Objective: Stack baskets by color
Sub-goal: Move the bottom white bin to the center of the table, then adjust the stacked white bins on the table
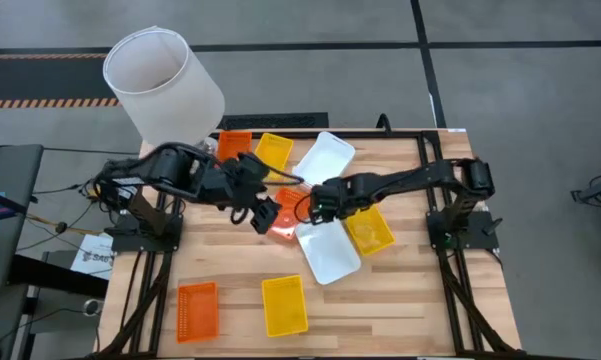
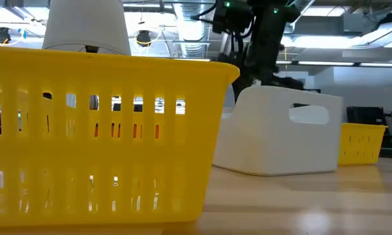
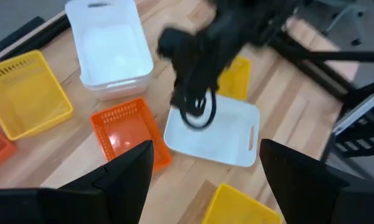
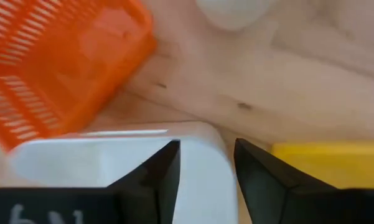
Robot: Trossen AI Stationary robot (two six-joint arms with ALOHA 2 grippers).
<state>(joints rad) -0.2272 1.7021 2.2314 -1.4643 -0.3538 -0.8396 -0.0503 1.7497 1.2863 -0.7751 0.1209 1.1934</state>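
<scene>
In the table's middle lie an orange basket point(image 1: 292, 205), a white basket point(image 1: 328, 252) and a yellow basket point(image 1: 370, 230), all flat on their bottoms. My right gripper point(image 4: 205, 165) is open and points down over a corner of the white basket point(image 4: 112, 158), next to the orange one point(image 4: 62, 68). My left gripper point(image 1: 265, 218) hangs open above the orange basket point(image 3: 127, 134) with nothing between its fingers. At the far edge stand an orange point(image 1: 235, 142), a yellow point(image 1: 274, 150) and a white basket point(image 1: 325, 157). Near the front lie an orange point(image 1: 197, 308) and a yellow basket point(image 1: 284, 305). My right gripper comes from above and stands astride the white basket's wall near a corner point(image 4: 205, 146), one finger inside and one outside. Whether the fingers touch the wall, I cannot tell. The basket rests flat on the table.
A big white lampshade point(image 1: 165, 85) stands off the table's far left corner. The two arms are close together over the middle. Bare wood point(image 1: 420, 310) lies at the near right. In the low view the near yellow basket point(image 2: 98, 137) fills the foreground.
</scene>
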